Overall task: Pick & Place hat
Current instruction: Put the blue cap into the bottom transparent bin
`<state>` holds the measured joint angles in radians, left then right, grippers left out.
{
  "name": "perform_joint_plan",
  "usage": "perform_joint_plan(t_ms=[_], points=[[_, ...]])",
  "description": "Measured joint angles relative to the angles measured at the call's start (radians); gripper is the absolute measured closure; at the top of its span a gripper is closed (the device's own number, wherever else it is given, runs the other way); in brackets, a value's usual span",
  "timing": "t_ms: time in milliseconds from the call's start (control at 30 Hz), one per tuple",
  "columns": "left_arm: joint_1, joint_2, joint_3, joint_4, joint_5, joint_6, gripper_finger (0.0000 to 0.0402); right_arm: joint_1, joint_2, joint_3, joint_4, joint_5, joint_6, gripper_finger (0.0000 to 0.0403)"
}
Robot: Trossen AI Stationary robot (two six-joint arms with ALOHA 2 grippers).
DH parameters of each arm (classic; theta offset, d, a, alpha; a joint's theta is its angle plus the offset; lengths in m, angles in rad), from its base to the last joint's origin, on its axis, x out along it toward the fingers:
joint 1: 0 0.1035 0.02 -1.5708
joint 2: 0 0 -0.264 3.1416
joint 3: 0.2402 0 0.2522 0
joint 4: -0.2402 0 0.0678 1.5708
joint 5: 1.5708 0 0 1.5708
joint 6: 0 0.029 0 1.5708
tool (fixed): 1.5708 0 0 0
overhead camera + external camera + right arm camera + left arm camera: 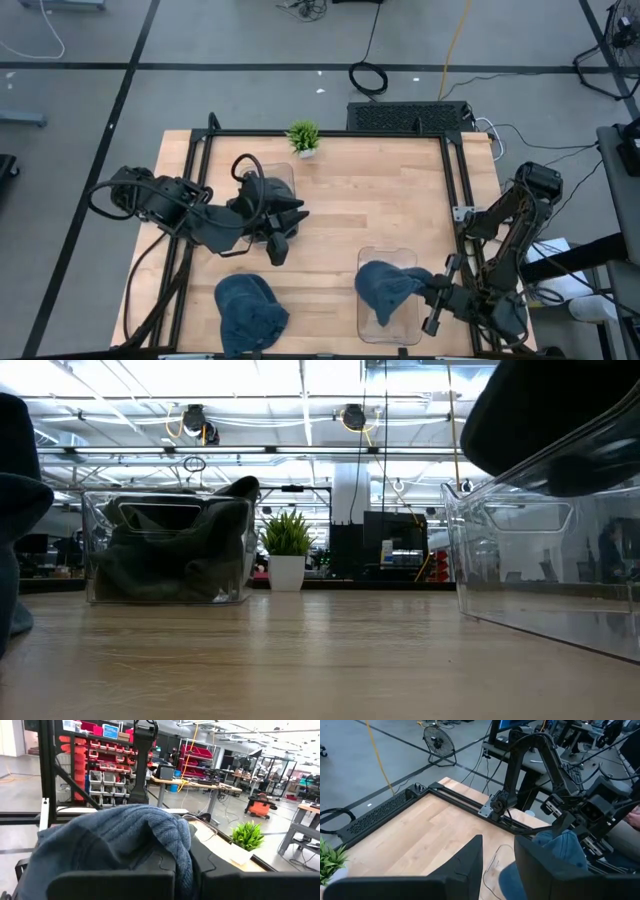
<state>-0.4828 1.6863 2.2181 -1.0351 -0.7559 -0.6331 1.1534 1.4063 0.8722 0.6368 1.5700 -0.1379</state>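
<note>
The right gripper (pixel 432 290) pinches a blue knit hat (pixel 385 285) by its edge and holds it over the clear bin (pixel 388 330) at the near right of the table (pixel 400 200); in the right wrist view the hat (pixel 120 840) drapes across both fingers, so the pincer is pressed together on the fabric. The hat hangs toward the table's middle from the gripper, its bulk above the bin's far half, so the coming move is, I judge, a short lowering and release straight down. The left gripper (pixel 285 225), fingers spread and empty in its wrist view, hovers by a 2nd clear bin (pixel 275 180) holding a dark hat (pixel 170 555). Another blue hat (pixel 248 312) lies on the table near the front edge, nearer the left arm. A small potted plant (pixel 303 137) stands at the far edge, well apart. Nothing blocks the drop.
</note>
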Motion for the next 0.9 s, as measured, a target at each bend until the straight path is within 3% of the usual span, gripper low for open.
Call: perform_joint_plan(t_ms=[300, 600, 900], points=[[0.0, 0.0, 0.0, 0.0, 0.0, 0.0, 0.0282, 0.003, -0.001, -0.099, -0.016, 0.0, -0.025, 0.0403], [0.0, 0.0, 0.0, -0.001, 0.0, 0.0, 0.0282, 0.005, -0.009, -0.179, -0.013, 0.0, -0.149, 0.0403], [0.0, 0.0, 0.0, -0.001, 0.0, 0.0, 0.0282, 0.016, -0.009, -0.183, 0.132, 0.0, -0.395, 0.0403]])
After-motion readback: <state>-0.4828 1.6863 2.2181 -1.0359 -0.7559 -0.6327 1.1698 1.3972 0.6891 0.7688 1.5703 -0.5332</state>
